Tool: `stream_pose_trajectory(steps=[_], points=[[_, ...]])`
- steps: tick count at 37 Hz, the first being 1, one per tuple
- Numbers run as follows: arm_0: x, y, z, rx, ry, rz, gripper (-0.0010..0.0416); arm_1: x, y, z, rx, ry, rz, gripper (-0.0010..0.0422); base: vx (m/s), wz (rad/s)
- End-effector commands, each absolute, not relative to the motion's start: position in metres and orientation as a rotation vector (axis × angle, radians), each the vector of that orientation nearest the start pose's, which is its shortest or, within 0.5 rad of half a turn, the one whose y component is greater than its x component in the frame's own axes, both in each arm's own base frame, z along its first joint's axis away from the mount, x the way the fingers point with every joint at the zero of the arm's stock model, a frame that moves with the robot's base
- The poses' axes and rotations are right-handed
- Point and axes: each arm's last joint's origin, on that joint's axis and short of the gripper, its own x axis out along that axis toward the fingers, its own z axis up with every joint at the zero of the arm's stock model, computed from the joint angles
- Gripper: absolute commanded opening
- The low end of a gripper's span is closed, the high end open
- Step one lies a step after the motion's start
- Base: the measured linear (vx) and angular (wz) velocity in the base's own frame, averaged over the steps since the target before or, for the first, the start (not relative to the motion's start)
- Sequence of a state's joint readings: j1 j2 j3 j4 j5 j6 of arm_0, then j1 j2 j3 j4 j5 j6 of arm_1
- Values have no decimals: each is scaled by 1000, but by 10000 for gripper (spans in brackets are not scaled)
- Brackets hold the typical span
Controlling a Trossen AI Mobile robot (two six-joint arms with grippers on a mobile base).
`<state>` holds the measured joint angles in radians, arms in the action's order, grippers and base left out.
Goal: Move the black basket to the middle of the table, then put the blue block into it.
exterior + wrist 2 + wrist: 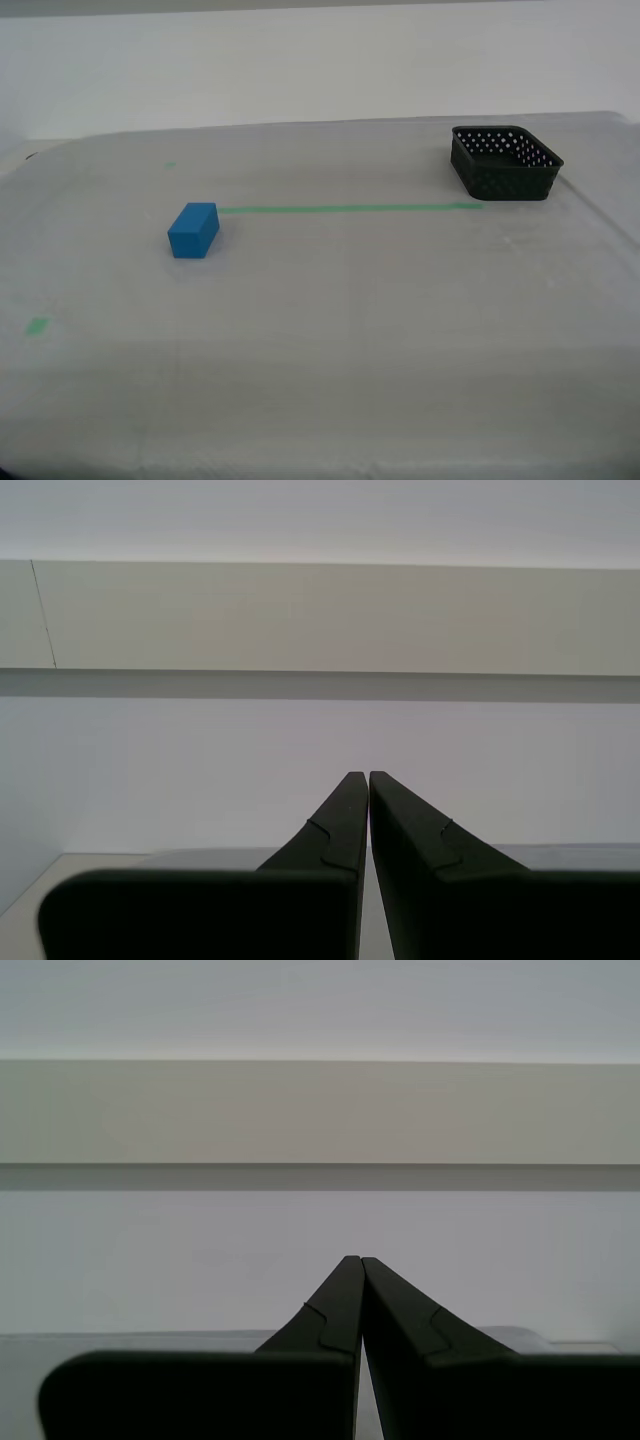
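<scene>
In the exterior view, the black basket (pixel 506 162) sits far back on that view's right of the table (pixel 330 340), at one end of the green tape line (pixel 350 208), with the blue block (pixel 193 230) at the other end, well apart. In the second wrist view, my second gripper (pixel 360 776) faces a pale wall, jaws pressed together, holding nothing. In the first wrist view, my first gripper (pixel 352 1260) does the same.

Wall (pixel 320 60): plain white, stood behind the far edge of the table.
Band (pixel 320 615): a pale beige strip ran level across the wall.
Ledge (pixel 320 685): a grey shadowed line lay just under the band.
</scene>
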<state>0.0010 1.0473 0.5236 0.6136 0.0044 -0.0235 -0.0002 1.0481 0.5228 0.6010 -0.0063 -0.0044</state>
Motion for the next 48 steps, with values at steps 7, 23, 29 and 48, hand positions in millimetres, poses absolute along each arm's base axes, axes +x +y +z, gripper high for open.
stream_pose_trajectory(steps=[7, 23, 29, 48], points=[[226, 0, 271, -26, -95, -4, 0, 227, 0, 269, -3, -82, 6, 0, 0, 0], [226, 0, 271, -26, -95, -4, 0, 227, 0, 269, -3, -82, 6, 0, 0, 0], [226, 0, 271, -26, -95, -4, 0, 227, 0, 269, -3, -82, 6, 0, 0, 0], [226, 0, 271, -26, -95, -4, 0, 227, 0, 269, -3, -82, 6, 0, 0, 0]])
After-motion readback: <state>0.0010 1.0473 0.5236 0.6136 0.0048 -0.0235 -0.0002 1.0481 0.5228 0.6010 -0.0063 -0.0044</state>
